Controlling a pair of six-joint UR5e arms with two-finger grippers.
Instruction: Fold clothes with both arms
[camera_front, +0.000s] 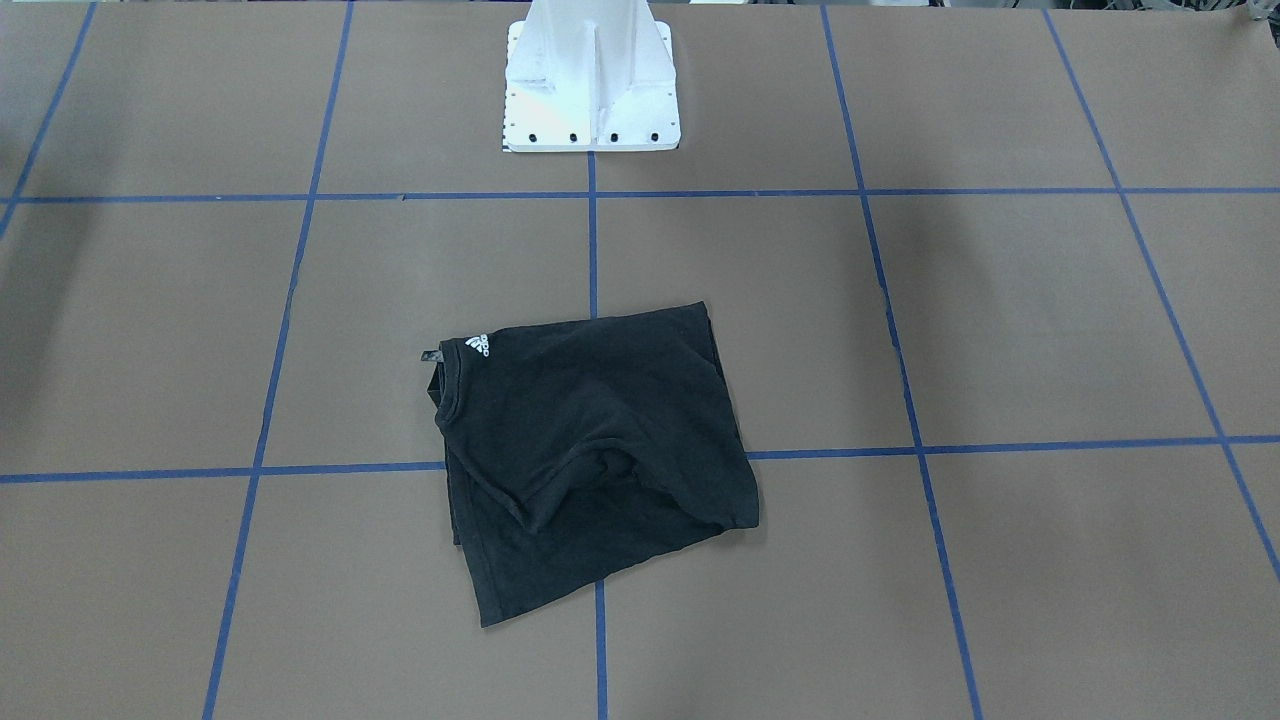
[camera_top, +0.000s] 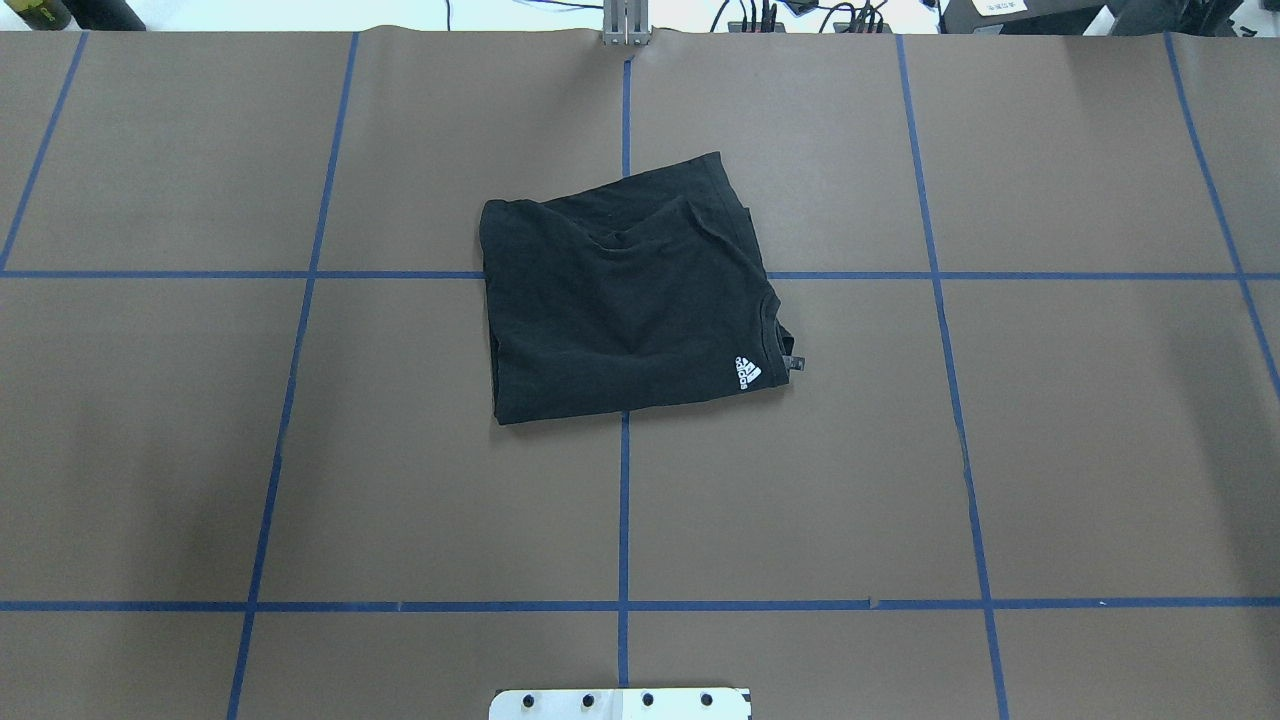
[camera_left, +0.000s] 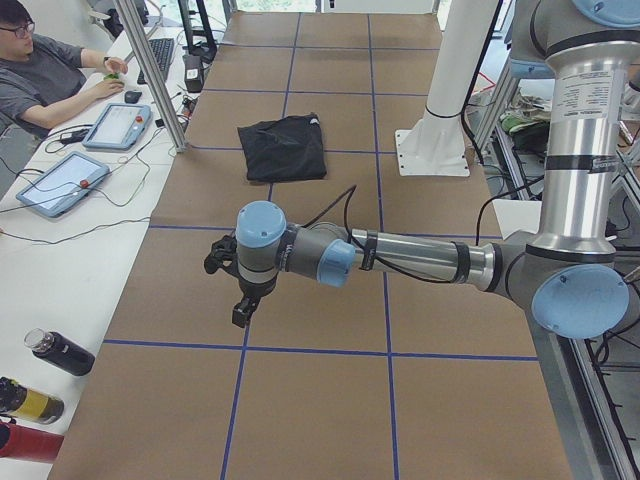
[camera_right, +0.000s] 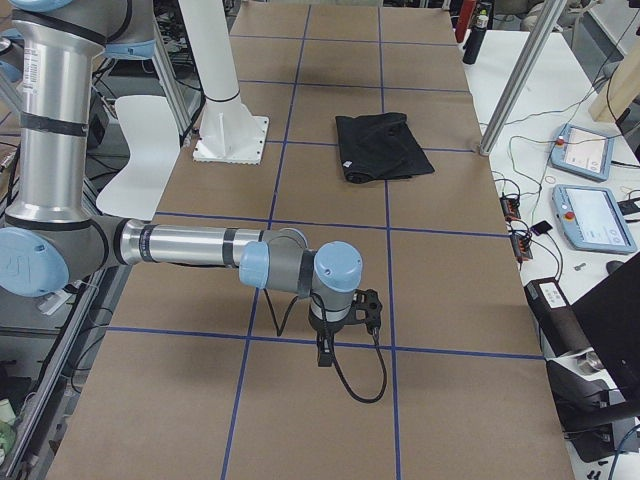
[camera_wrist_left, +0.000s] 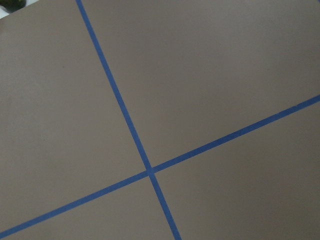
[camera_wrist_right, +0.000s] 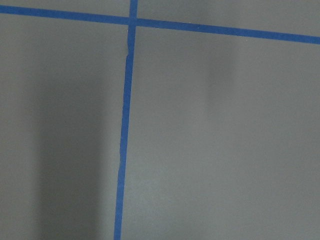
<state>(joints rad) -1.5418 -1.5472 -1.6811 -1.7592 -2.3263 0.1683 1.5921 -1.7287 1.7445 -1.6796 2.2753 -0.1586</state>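
Note:
The black T-shirt (camera_front: 590, 450) lies folded into a rough rectangle at the middle of the brown table, also in the overhead view (camera_top: 620, 290). Its small white logo (camera_top: 749, 373) faces up near the collar; the chest graphic is hidden. My left gripper (camera_left: 243, 310) shows only in the exterior left view, hanging above the table far from the shirt (camera_left: 285, 148). My right gripper (camera_right: 325, 350) shows only in the exterior right view, also far from the shirt (camera_right: 382, 147). I cannot tell whether either is open or shut. Both wrist views show only bare table and blue tape.
The white pedestal base (camera_front: 592, 90) stands at the robot's side of the table. Blue tape lines (camera_top: 624, 500) grid the surface. A seated operator (camera_left: 45, 75), tablets (camera_left: 60, 185) and bottles (camera_left: 60, 352) are on the side bench. A metal post (camera_right: 515, 85) stands by the table edge.

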